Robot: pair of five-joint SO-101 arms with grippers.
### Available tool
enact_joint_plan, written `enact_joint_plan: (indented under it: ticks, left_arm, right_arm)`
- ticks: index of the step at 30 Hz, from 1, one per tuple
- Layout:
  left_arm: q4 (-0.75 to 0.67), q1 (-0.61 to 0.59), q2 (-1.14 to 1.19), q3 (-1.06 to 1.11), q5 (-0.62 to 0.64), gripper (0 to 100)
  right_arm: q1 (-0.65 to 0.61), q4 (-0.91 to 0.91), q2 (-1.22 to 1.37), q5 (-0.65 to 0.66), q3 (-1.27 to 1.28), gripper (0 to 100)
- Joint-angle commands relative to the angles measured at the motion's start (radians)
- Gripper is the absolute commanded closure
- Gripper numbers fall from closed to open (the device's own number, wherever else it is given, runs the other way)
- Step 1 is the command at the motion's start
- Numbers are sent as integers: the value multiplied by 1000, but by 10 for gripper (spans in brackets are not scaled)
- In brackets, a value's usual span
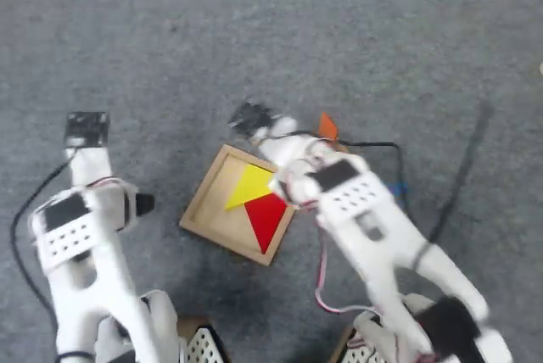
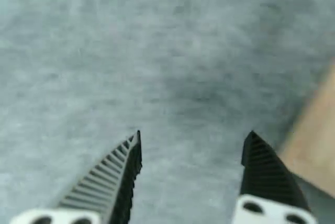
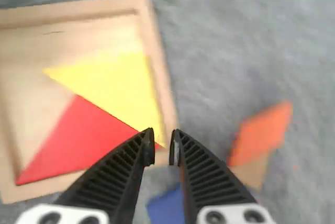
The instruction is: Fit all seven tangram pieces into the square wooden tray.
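Hovering at the tray [image 3: 157, 51] rim, right tool [image 3: 161, 149] nearly closed on nothing. The orange piece [image 3: 261, 130] lies beside it, outside the tray (left tool [image 2: 191, 145], spread apart, sits well away).

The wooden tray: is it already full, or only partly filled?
Partly filled. The tray holds a yellow triangle and a red triangle; bare wood remains, and an orange piece lies outside.

**Soft, even light over my table**

From my seat, flat overhead light covers the grey mat [image 1: 170, 58]. A faint shadow [image 1: 229, 276] pools beside the tray [image 1: 208, 215]. A thin dark streak [image 1: 462, 172] slants past the brightly lit right arm [image 1: 373, 219].
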Motion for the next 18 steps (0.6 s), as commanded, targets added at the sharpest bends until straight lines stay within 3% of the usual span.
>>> enact_joint_plan:
  ticks: [1, 8, 18]
  left_arm:
    - [-58, -155, -37, -73, -8, 700]
    - [-6, -315, 233, -403, -6, 700]
    - [23, -342, 641, -728, -8, 700]
  right_arm:
    - [-111, 7, 79, 78, -103, 907]
    - [-157, -84, 219, 184, -103, 800]
    - [-162, -154, 302, 215, -140, 797]
